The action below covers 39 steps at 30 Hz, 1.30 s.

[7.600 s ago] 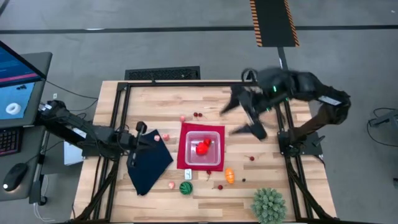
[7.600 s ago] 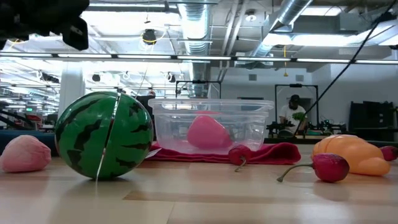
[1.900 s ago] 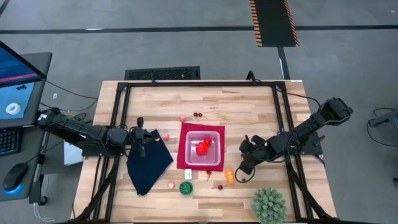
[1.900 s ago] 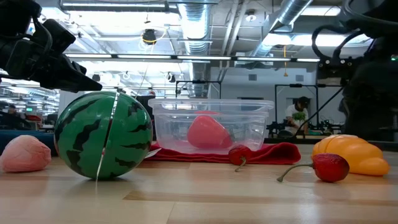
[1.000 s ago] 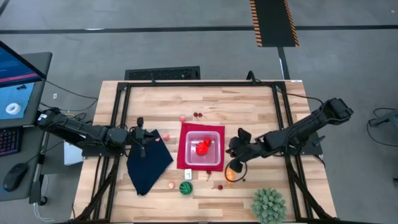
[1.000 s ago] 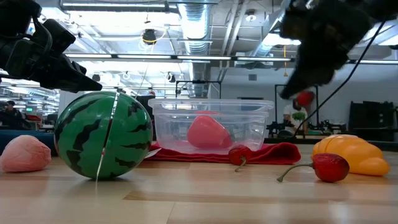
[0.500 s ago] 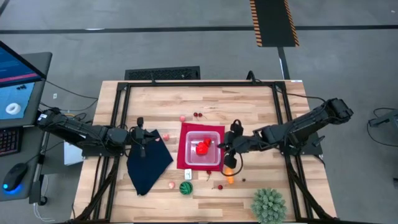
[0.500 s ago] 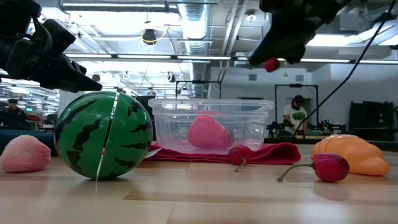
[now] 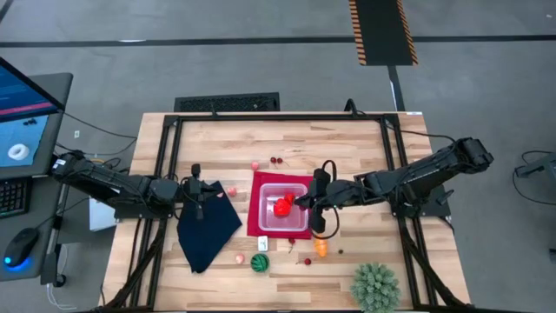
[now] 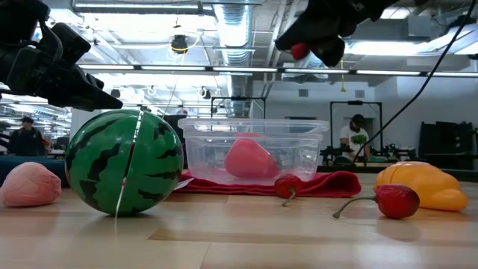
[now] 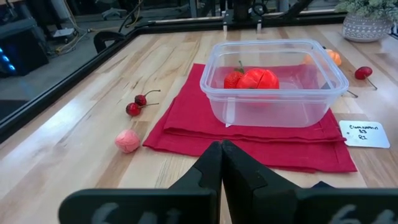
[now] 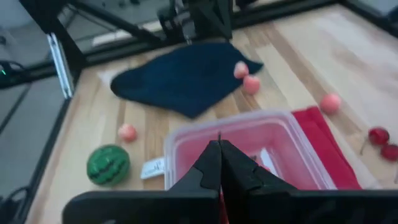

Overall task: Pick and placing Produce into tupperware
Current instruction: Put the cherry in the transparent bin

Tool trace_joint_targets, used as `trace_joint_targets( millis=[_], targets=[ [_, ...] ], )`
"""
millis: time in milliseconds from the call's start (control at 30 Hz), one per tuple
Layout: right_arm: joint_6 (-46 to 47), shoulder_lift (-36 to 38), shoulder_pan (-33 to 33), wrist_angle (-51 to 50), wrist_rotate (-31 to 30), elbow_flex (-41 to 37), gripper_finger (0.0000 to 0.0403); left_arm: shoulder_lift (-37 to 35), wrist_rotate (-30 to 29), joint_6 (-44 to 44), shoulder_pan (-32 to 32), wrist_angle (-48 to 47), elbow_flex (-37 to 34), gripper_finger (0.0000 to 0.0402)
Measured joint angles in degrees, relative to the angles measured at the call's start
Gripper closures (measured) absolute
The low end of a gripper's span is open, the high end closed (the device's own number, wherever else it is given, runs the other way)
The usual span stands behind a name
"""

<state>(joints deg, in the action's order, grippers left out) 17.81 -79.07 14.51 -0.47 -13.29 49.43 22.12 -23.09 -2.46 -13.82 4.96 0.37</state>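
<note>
The clear, round-cornered tupperware (image 9: 283, 208) sits on a red mat (image 9: 256, 217), red produce (image 9: 282, 206) lumped inside. Above its right rim the right gripper (image 9: 306, 201) hangs, fingers pinched almost together on a small glossy red piece (image 10: 299, 51). The left gripper (image 9: 201, 193) rests clamped tight over the navy cloth (image 9: 207, 228).

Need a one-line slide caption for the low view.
Right gripper carries a small red fruit above the tupperware; watermelon ball in front.
</note>
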Motion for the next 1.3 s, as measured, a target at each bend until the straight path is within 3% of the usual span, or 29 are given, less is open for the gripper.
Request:
trace_joint_targets(
  millis=[133, 400, 567, 767, 967, 1167, 1300],
  targets=[
    [-1.8, -1.63, -0.05, 3.94, 0.22, 0.08, 0.0393, 0.01, 0.0, -0.16, 0.0, -0.01, -0.01, 0.0401],
    [-1.54, -7.76, -2.14, 10.18, 3.97, 0.0, 0.038, -0.01, -0.02, -0.14, 0.0, 0.01, -0.01, 0.0401],
    [-1.11, -11.21, -2.89, 10.24, 4.08, 0.02, 0.0392, 0.01, -0.04, -0.22, 0.0, 0.01, 0.0, 0.0401],
    [1.69, -15.36, -2.59, 10.21, 4.29, 0.0, 0.037, 0.01, -0.04, 0.27, 0.0, -0.01, 0.01, 0.0401],
    [2.15, -17.96, -2.46, 10.85, 4.27, 0.0, 0.0393, 0.01, -0.04, 0.17, 0.0, 0.0, -0.01, 0.0401],
    [4.09, -18.8, -2.17, 11.27, 4.33, 0.01, 0.0364, 0.0, -0.02, -0.3, 0.0, 0.0, 0.0, 0.0401],
    [4.28, -18.8, -2.14, 11.59, 4.27, 0.02, 0.0367, 0.01, -0.02, 0.26, 0.0, -0.01, 0.0, 0.0402]
  ],
)
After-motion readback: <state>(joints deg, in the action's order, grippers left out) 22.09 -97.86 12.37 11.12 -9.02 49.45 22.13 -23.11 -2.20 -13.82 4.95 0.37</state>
